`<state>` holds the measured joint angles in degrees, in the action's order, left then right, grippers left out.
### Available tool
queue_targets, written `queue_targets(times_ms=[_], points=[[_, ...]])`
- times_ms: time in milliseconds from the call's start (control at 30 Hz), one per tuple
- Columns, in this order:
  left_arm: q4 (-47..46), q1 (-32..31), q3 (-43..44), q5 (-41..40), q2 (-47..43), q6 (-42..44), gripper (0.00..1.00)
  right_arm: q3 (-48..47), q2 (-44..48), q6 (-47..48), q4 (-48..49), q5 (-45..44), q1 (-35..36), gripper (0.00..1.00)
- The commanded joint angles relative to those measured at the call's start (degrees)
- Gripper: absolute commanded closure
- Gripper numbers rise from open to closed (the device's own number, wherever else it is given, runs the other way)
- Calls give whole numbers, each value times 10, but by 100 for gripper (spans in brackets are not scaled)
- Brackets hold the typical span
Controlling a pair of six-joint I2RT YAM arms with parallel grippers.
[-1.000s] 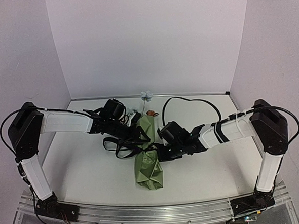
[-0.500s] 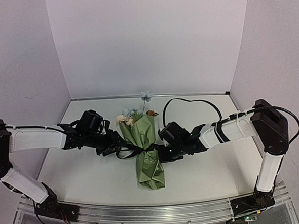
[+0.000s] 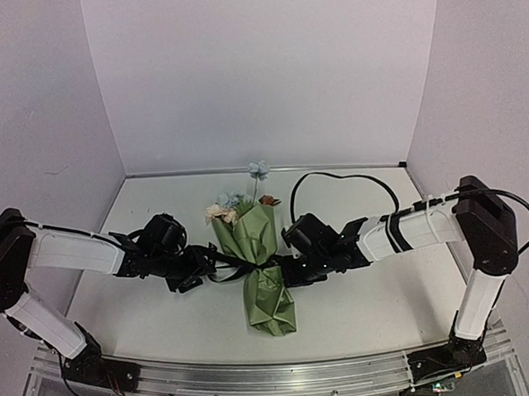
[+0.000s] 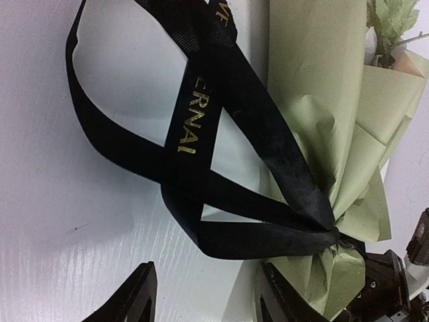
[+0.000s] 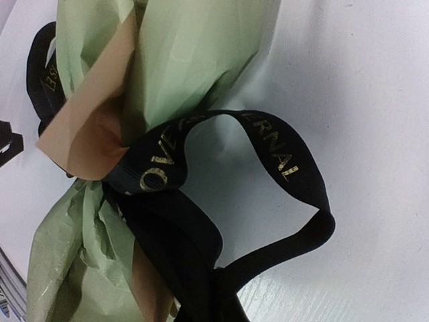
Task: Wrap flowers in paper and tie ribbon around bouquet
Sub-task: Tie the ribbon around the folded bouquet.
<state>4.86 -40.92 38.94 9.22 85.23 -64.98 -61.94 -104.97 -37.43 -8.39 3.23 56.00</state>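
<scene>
The bouquet [image 3: 261,265] lies in the middle of the table, an olive-green paper [image 3: 269,296] cone with pale blue and cream flowers [image 3: 232,207] at its far end. The black ribbon [image 3: 226,272] is cinched round its waist, with loose loops on both sides. Left of the waist, my left gripper [image 3: 203,275] is open; its fingers [image 4: 137,302] straddle bare table just short of a ribbon loop [image 4: 221,94]. My right gripper [image 3: 291,271] sits against the right side of the waist, shut on the ribbon [image 5: 285,157], which runs down between its hidden fingers. The paper's tan reverse face [image 5: 87,127] shows there.
A black cable [image 3: 335,177] loops over the table behind the right arm. White walls close the back and both sides. The metal rail [image 3: 258,378] with the arm bases runs along the near edge.
My left arm has swung down and to the left, off the top of the bouquet, so the blooms now show. The right gripper has stayed at the waist.
</scene>
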Motion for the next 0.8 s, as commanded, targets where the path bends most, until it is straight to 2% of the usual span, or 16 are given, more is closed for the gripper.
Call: queue_targets(times_ms=[0, 67, 100, 167, 233, 400, 567, 767], points=[[-16, -3, 37, -22, 9, 1, 53, 5, 25, -5, -7, -17, 6, 100], [-14, -4, 39, -45, -15, 19, 53, 5, 26, -11, -9, -17, 7, 100], [-15, -4, 49, -47, -24, 33, 50, 6, 26, -14, -10, -17, 8, 100], [-26, -6, 80, -16, -22, 89, 48, 8, 26, -16, -9, -17, 10, 100], [-45, -9, 106, 28, -11, 130, 50, 8, 24, -17, -9, -17, 13, 100], [-80, -23, 174, 132, 62, 184, 61, 11, 24, -26, -4, -16, 15, 100], [-62, -51, 236, 200, 138, 236, 63, 14, 26, -32, -1, -15, 15, 100], [-56, -58, 268, 194, 193, 245, 63, 25, 32, -32, -1, -20, 15, 100]])
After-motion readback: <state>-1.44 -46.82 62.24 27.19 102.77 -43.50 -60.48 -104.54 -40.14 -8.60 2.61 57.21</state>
